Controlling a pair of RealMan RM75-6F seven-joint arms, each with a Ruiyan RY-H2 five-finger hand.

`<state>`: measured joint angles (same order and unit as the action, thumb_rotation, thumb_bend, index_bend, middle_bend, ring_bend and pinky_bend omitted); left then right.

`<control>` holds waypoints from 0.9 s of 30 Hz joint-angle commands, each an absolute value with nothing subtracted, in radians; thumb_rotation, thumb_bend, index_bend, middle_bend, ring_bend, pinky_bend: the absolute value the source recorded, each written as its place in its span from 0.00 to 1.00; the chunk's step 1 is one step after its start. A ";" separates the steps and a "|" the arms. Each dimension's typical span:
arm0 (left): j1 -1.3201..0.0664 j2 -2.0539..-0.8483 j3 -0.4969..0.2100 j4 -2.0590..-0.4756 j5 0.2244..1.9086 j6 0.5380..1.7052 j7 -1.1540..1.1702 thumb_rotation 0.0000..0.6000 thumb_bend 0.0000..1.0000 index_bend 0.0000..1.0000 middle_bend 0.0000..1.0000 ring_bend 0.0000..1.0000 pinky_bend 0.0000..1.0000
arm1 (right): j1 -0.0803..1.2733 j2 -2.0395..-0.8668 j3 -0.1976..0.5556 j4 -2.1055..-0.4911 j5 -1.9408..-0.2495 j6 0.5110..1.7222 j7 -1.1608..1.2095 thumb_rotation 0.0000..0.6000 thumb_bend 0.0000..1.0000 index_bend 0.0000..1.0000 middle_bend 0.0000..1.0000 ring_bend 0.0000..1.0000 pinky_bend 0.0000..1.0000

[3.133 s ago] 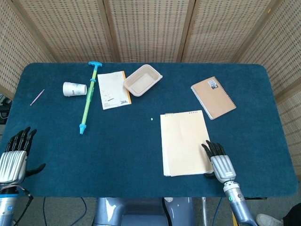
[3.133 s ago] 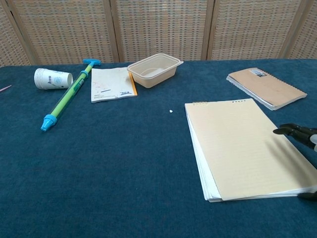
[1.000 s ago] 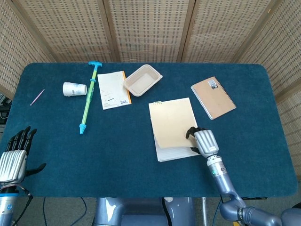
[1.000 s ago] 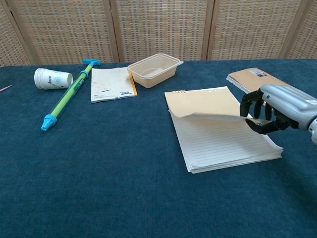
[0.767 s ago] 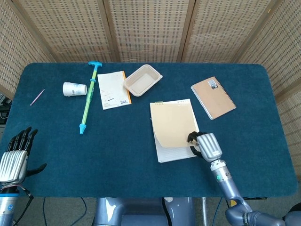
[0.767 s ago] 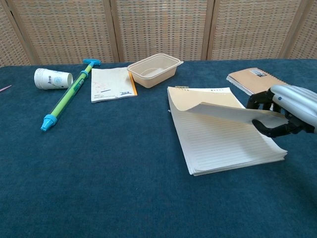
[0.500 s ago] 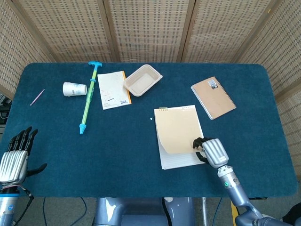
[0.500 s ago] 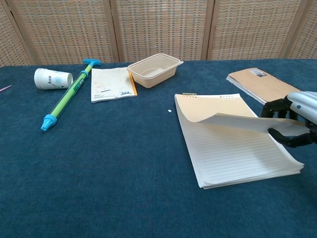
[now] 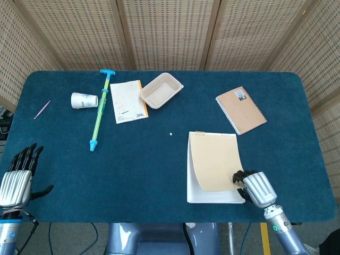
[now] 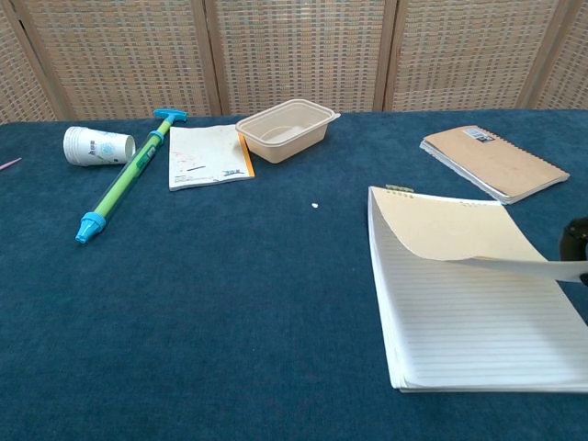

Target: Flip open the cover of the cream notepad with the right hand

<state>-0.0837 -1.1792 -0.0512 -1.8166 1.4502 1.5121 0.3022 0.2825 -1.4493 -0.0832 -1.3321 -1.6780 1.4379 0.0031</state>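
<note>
The cream notepad [image 9: 215, 167] lies on the blue table, front right. Its cover [image 10: 450, 235] is lifted and curls up from the near right corner, baring lined pages [image 10: 469, 322]. My right hand [image 9: 256, 188] pinches that cover corner near the table's front edge. In the chest view only a dark bit of the right hand [image 10: 577, 241] shows at the right border, where the cover's raised edge runs out of the picture. My left hand [image 9: 18, 178] hovers at the front left corner, fingers spread, holding nothing.
A brown spiral notebook [image 9: 240, 110] lies behind the notepad at the back right. Further left are a beige tray [image 9: 161, 90], a printed leaflet [image 9: 128, 101], a green and blue rod [image 9: 100, 111], a tipped paper cup [image 9: 84, 100] and a pink stick [image 9: 42, 109].
My right hand has drawn back toward the front right, dragging the whole notepad with it. The cover stays lifted in its pinch. The left hand has not moved.
</note>
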 commanded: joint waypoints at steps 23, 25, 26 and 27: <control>-0.076 -1.171 -0.050 -1.823 1.467 1.527 0.290 1.00 0.12 0.02 0.00 0.00 0.08 | 0.170 -1.397 -0.183 -1.389 -1.837 1.548 -0.018 1.00 0.70 0.74 0.62 0.62 0.68; -0.077 -1.172 -0.051 -1.823 1.466 1.525 0.291 1.00 0.12 0.02 0.00 0.00 0.08 | 0.177 -1.403 -0.157 -1.380 -1.828 1.552 -0.018 1.00 0.70 0.74 0.62 0.62 0.68; -0.077 -1.172 -0.051 -1.822 1.465 1.524 0.292 1.00 0.12 0.02 0.00 0.00 0.08 | 0.182 -1.405 -0.141 -1.377 -1.822 1.553 -0.023 1.00 0.70 0.74 0.62 0.62 0.68; -0.077 -1.173 -0.051 -1.822 1.465 1.524 0.293 1.00 0.12 0.02 0.00 0.00 0.08 | 0.187 -1.406 -0.129 -1.377 -1.818 1.554 -0.026 1.00 0.70 0.74 0.62 0.62 0.68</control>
